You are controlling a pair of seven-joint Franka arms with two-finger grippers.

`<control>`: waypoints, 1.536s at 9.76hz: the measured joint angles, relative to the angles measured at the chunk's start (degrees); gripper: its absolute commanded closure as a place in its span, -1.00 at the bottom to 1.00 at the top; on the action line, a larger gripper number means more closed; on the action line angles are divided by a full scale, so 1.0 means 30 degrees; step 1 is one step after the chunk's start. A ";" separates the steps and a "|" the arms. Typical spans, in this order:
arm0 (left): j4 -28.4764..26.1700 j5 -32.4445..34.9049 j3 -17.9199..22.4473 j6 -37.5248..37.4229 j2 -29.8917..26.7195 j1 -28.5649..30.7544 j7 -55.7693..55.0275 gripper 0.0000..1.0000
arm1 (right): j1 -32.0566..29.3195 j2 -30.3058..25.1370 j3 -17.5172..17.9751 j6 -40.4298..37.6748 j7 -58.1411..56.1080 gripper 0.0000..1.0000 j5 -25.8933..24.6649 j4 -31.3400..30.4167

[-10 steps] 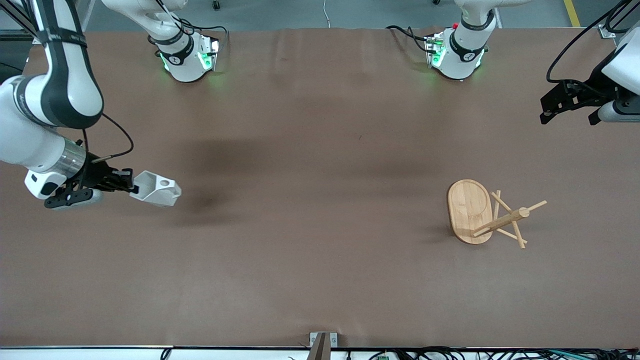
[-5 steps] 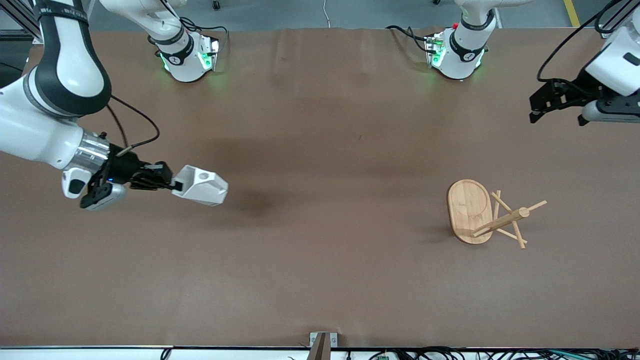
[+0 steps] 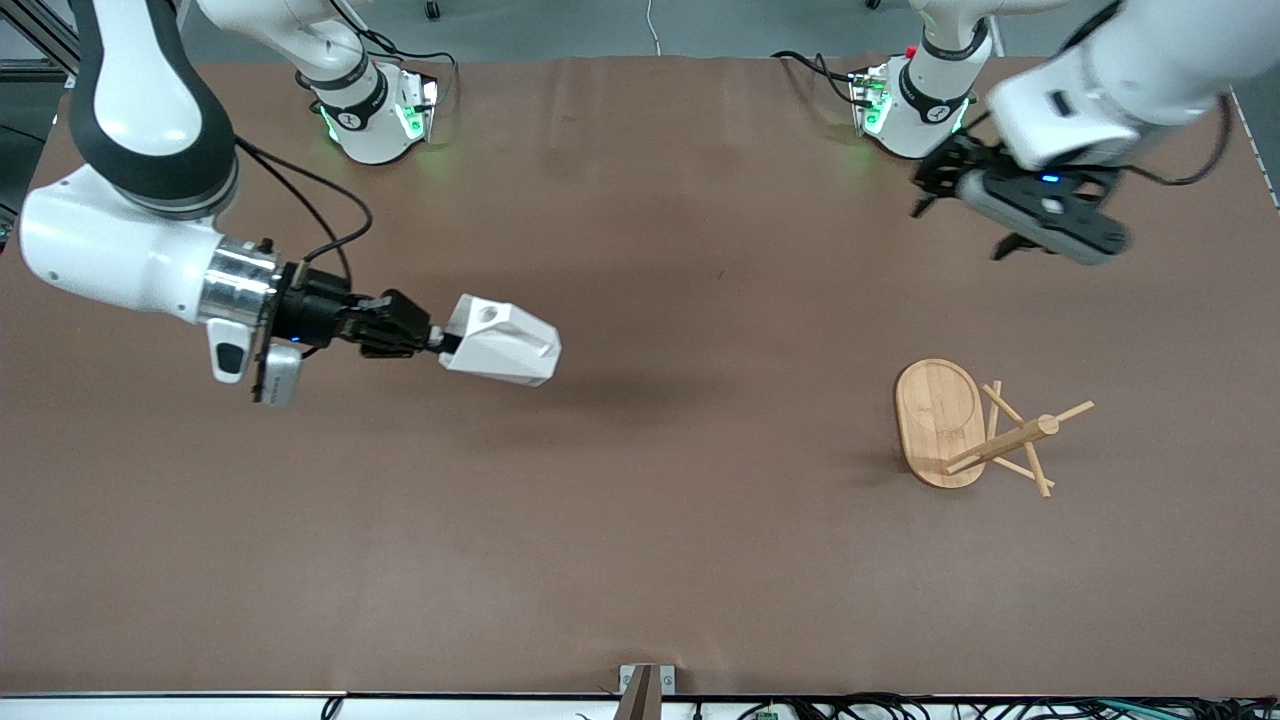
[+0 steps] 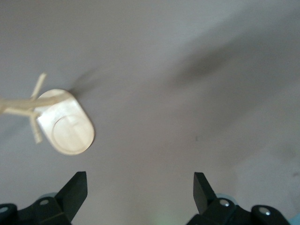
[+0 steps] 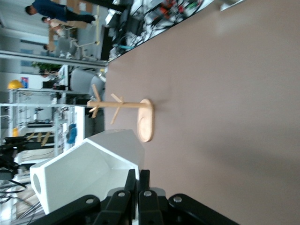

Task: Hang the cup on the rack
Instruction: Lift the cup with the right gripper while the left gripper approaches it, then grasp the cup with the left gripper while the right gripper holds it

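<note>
My right gripper (image 3: 432,340) is up over the brown surface (image 3: 640,560), toward the right arm's end from the light bamboo mug rack (image 3: 975,428), and its fingers (image 5: 139,185) are pinched together on the rim wall of the small white faceted cup (image 3: 500,340). The cup lies tipped on its side in the air, its blocky handle with the round hole (image 3: 487,314) turned up, its shadow on the surface below it. In my right wrist view the cup (image 5: 84,176) sits right against my fingers, open mouth showing, with the rack (image 5: 126,117) standing well apart from it.

The rack stands upright on its oval flat base (image 3: 938,420) toward the left arm's end of the surface, its central post and thin crossing pegs (image 3: 1030,440) bare. The cup is well apart from it.

My left gripper (image 3: 965,215) hangs over the surface between the rack and the left arm's base. Its fingers (image 4: 75,192) are spread wide with nothing between them, and my left wrist view looks down on the rack's base (image 4: 68,129).
</note>
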 measured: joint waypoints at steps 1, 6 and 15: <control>0.0082 -0.0027 -0.1348 0.0556 0.0029 -0.0080 -0.0002 -1.00 | 0.0718 0.0013 0.0006 -0.0012 0.0051 0.99 0.0873 0.0000; 0.0733 -0.0042 -0.6023 0.1970 0.0040 -0.0256 0.0413 -1.00 | 0.2924 0.0102 0.0023 -0.0362 0.0068 0.99 0.1901 0.0000; 0.0714 -0.0041 -0.6419 0.4452 0.1638 -0.1243 0.5317 -1.00 | 0.3559 0.0744 -0.0043 -0.4022 0.0040 0.99 0.2816 0.0852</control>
